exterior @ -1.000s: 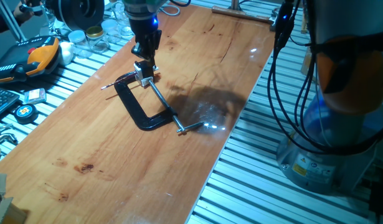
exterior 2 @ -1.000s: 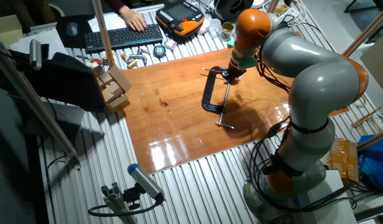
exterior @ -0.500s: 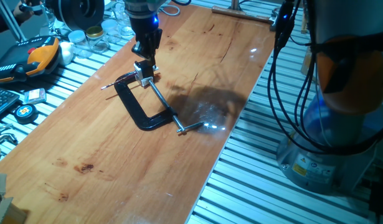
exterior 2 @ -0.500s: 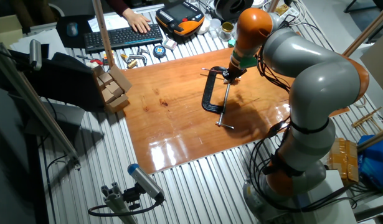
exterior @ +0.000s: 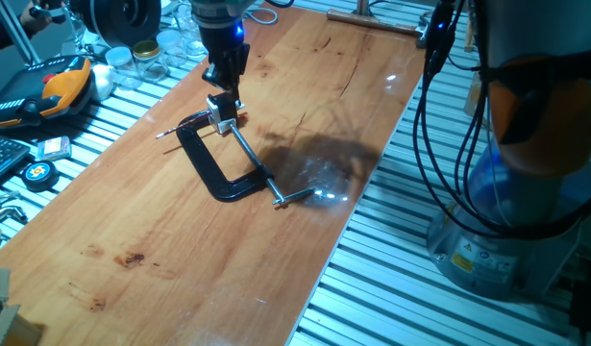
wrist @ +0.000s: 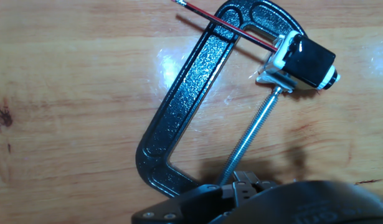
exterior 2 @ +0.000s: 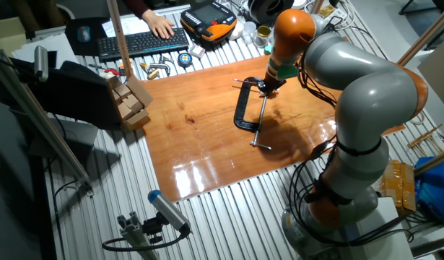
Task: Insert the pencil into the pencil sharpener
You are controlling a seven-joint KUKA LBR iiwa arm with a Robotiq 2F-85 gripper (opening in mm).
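Most of the job is looking done: in the hand view's upper right the pencil (wrist: 225, 23) is crossing the black clamp (wrist: 185, 106) with one end sitting in the pencil sharpener (wrist: 302, 62), though I cannot tell how deep. The fixed views are showing the gripper (exterior: 224, 85) hovering above it; its fingers are shut.

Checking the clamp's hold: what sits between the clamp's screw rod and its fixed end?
In the hand view, the pencil sharpener sits there, pinned in the clamp, with the pencil in it.
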